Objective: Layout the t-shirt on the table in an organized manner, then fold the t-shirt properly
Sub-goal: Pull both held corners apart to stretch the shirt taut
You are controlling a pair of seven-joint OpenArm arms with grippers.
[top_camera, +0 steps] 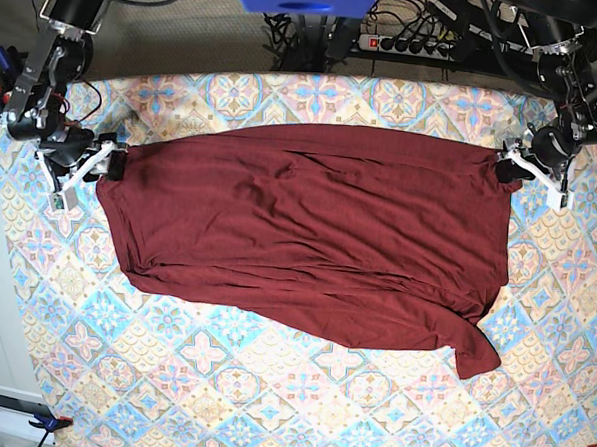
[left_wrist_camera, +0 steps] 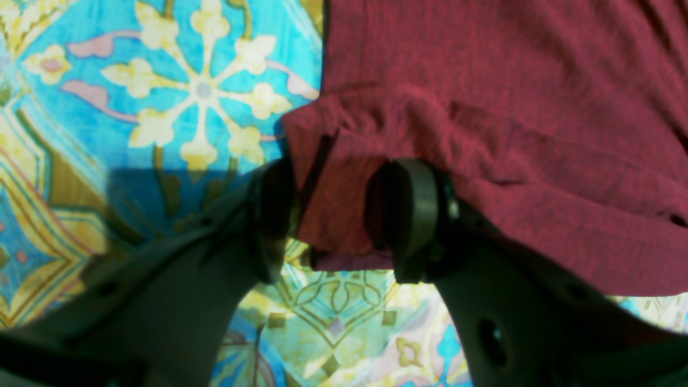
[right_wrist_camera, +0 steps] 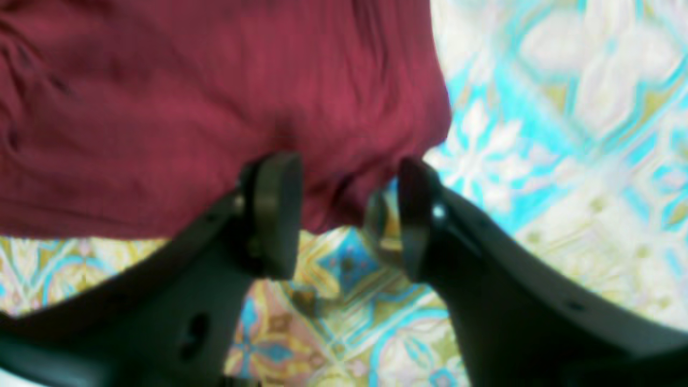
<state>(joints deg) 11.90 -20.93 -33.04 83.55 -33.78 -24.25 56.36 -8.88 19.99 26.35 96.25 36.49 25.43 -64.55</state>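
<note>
T-shirt (top_camera: 308, 234), dark maroon, lies spread wide across the middle of the patterned table (top_camera: 269, 402), wrinkled, with a loose flap trailing toward the near right. Neckline and sleeves cannot be made out from the base view, and both wrist views show only a corner of the cloth, the right one blurred.

At the shirt's far right corner, the left gripper (left_wrist_camera: 333, 215) stands with its jaws spread apart, and a bunched fold of the fabric edge sits in the gap between them. One pad (left_wrist_camera: 416, 215) lies against the cloth; whether the other pad touches it is hard to tell. The grip looks released rather than clenched.

At the shirt's far left corner, the right gripper (right_wrist_camera: 349, 215) also has its jaws parted, with a hanging tuck of the fabric edge between them and bare table showing through the gap below. It does not pinch the cloth.
</note>
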